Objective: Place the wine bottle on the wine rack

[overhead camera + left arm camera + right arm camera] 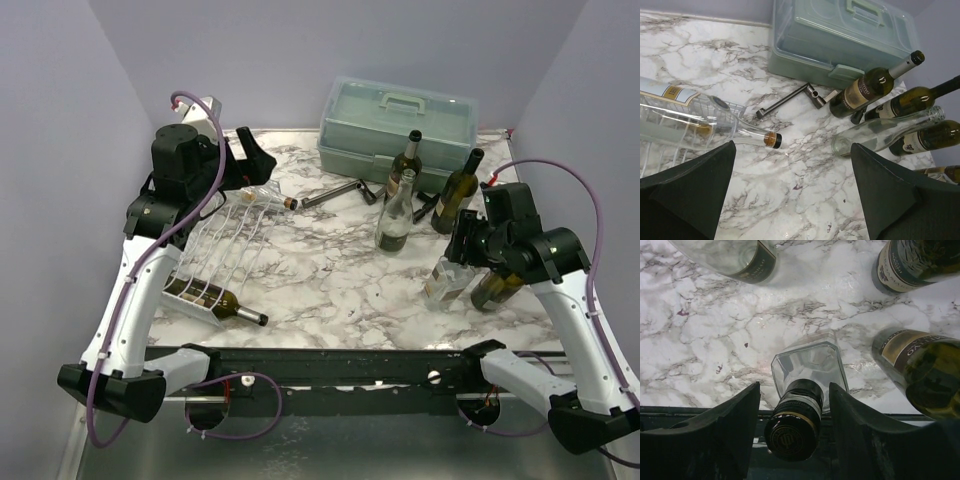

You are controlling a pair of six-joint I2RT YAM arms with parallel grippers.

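Has the right jaws apart, one finger (pixel 715 440) to each side of the black-capped neck of the square bottle (pixel 807 365), with only a sliver of gap showing on either side. Cannot tell whether a pad touches the neck. Finds the square bottle upright on the tabletop (pixel 330 270), near its right front corner and well apart from the rack (pixel 225 245). Finds a dark bottle (pixel 497 288) just beside it, to its right. Further back, shows a slim bottle (pixel 395 215) of clear glass, a green bottle (pixel 458 190) and a far bottle (pixel 405 170) standing in a loose group before the toolbox (pixel 395 125).

Has the left jaws spread wide with nothing between them, hanging above the far end of the rack. Shows the rack flat on the left of the tabletop, loaded with two lying bottles: a clear bottle (pixel 690 120) at the far end, capped neck poking past the wire toward the middle, and a near bottle (pixel 215 298) of dark glass at the near end. Shows a metal bar (pixel 785 102) lying on the marble between the clear bottle's neck and the toolbox.
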